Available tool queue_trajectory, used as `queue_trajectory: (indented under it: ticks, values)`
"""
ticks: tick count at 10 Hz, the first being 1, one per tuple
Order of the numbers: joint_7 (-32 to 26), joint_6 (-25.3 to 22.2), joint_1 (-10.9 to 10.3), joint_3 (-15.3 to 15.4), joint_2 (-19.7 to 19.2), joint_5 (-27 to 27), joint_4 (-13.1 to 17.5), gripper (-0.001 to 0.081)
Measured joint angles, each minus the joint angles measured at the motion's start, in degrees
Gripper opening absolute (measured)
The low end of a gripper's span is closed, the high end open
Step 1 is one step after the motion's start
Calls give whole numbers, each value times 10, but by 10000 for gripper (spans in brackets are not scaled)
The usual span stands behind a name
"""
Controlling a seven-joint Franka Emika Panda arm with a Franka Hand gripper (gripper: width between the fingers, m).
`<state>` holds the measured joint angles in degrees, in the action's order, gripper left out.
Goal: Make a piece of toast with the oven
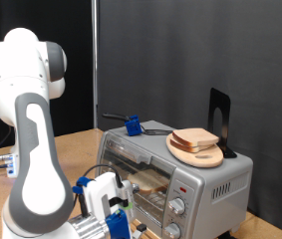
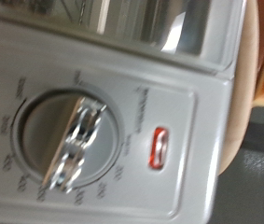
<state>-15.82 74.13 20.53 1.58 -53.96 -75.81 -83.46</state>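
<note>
The silver toaster oven (image 1: 215, 184) stands at the exterior view's lower right. Two slices of toast (image 1: 194, 136), pale with a tan-brown crust, lie stacked on a round light-wood board (image 1: 202, 157) on the oven's roof. My gripper (image 1: 112, 207), with blue fingertips, hangs low in front of the oven's glass door, at its left side as seen in the exterior view. It holds nothing that I can see. The wrist view is a blurred close-up of the oven's control panel with a round metal knob (image 2: 66, 149) and a red indicator (image 2: 159, 149). The fingers do not show there.
A black upright stand (image 1: 220, 118) is on the oven's roof behind the board. A small blue object (image 1: 133, 125) sits at the roof's far corner. Two knobs (image 1: 186, 207) are on the oven's front right. A black curtain hangs behind. The board's edge shows in the wrist view (image 2: 251, 56).
</note>
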Motion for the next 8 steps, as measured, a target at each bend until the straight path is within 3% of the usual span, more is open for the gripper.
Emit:
queue_trajectory:
  ticks: [5, 8]
  values:
    - [44, 50, -34, 8, -37, -5, 47, 682]
    - [60, 69, -43, 10, -52, -16, 68, 682]
